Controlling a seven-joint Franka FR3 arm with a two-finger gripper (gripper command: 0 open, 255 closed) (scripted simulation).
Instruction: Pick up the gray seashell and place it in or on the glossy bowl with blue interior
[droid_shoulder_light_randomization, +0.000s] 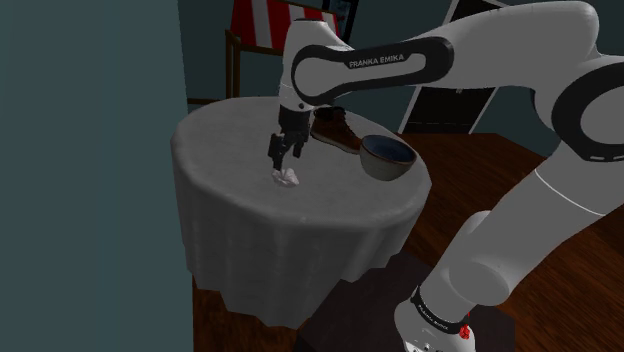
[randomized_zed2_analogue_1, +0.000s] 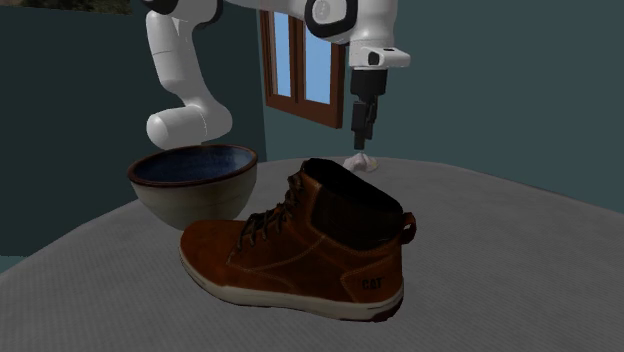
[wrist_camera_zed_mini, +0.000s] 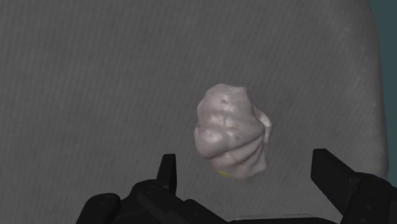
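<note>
A pale grey, ridged seashell lies on the grey tablecloth. In the shoulder view the seashell rests near the middle of the round table, with my black gripper hanging just above it. Its fingers stand apart, open, and nothing is between them; the shell sits just past the fingertips. The second exterior view has the gripper over the seashell. The glossy bowl with a blue interior stands at the table's right in the shoulder view, also seen as the bowl.
A brown ankle boot lies on the table in front of the shell in the second exterior view; in the shoulder view the boot sits behind my arm. The round table is draped to the floor. A dark wall stands at the left.
</note>
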